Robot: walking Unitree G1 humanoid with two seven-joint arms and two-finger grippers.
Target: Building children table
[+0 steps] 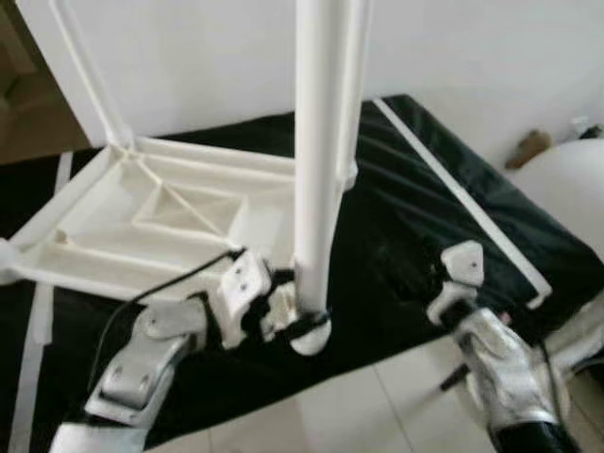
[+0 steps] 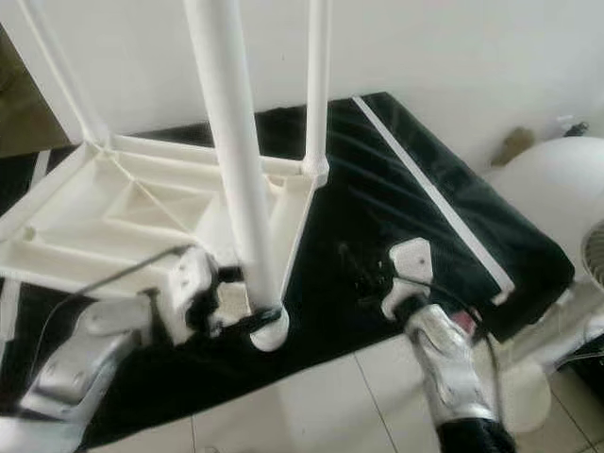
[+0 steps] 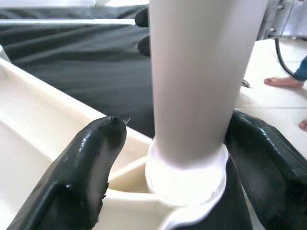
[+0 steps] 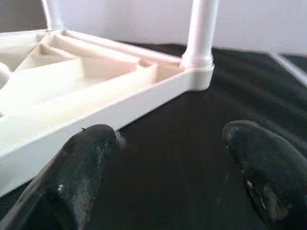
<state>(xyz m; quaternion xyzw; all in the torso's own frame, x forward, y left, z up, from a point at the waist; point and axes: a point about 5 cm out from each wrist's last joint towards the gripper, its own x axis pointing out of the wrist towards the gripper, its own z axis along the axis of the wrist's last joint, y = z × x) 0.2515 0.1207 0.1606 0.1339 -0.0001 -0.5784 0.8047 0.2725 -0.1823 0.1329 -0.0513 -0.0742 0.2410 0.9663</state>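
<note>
An upside-down white plastic table top [image 1: 151, 217] lies on a black cloth [image 1: 415, 226]. Its legs stand upward. The near white leg [image 1: 321, 142] sits in its corner socket [image 3: 184, 179] at the cloth's front edge. My left gripper [image 1: 304, 326] is open low around this leg. In the left wrist view one black finger [image 3: 268, 163] touches the leg and the other finger [image 3: 81, 167] stands slightly off it. My right gripper [image 2: 363, 278] hovers open over bare cloth to the right of the table, with nothing between its fingers [image 4: 81, 163]. Its view faces the far corner leg [image 4: 201, 28].
Two more legs rise at the back corners [image 1: 90, 75] [image 2: 318, 85]. A white strip [image 1: 462, 198] runs along the cloth's right side. A white rounded object [image 1: 566, 179] stands at the right. The pale tiled floor [image 1: 377, 406] is in front. A person's bare foot [image 3: 283, 82] rests on the floor.
</note>
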